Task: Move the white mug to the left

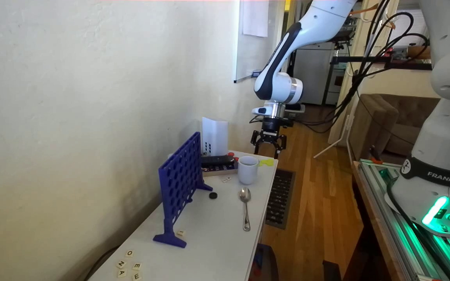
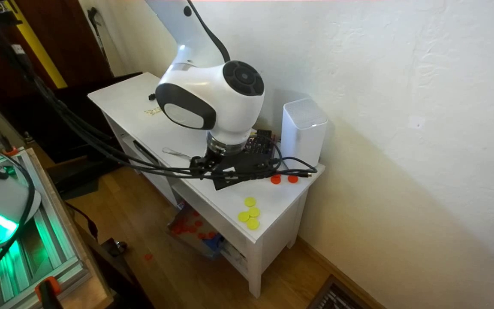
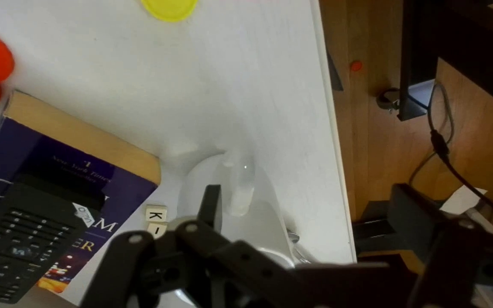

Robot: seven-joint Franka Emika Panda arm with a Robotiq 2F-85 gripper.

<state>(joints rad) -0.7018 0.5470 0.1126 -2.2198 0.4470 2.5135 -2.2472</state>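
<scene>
In an exterior view, the white mug [image 1: 247,171] stands upright on the table [image 1: 217,228] just below and right of frame centre, down-left of the end effector [image 1: 266,151], which is spread wide, gripping nothing.

White mug [image 1: 247,171] upright toward far end of white table [image 1: 213,249], spoon [image 1: 245,208] just nearer; blue game frame [image 1: 182,179] left, letter tiles [image 1: 136,266] near left; gripper [image 1: 266,151] beyond mug, jaws apart; white container [image 1: 215,136] far left.
</scene>
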